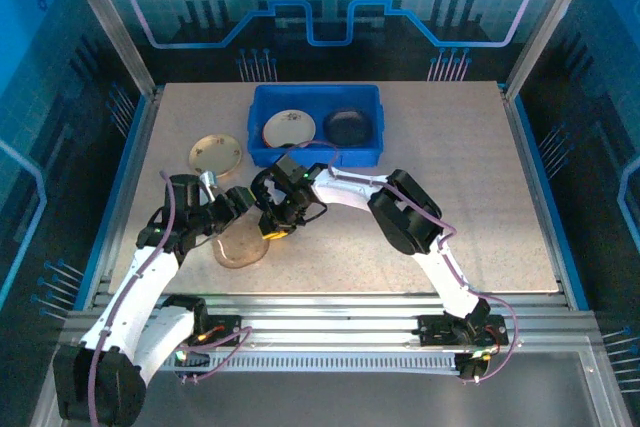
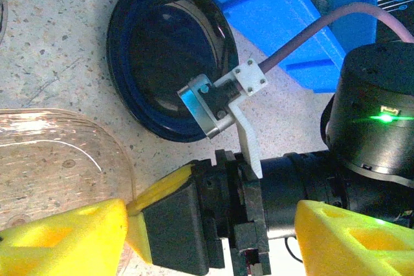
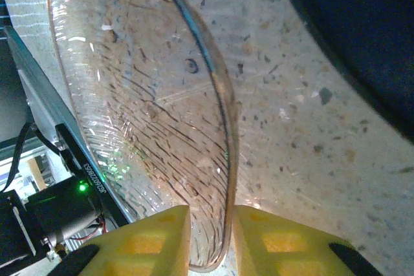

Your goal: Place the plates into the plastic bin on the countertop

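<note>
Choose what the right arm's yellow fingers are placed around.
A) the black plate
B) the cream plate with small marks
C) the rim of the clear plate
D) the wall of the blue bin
C: in the right wrist view, the right arm's fingers sit one on each side of the rim of the clear plate, close against it.

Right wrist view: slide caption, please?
Right gripper closing on the rim of a clear ribbed translucent plate; beige speckled countertop and glossy black plate alongside.
</note>
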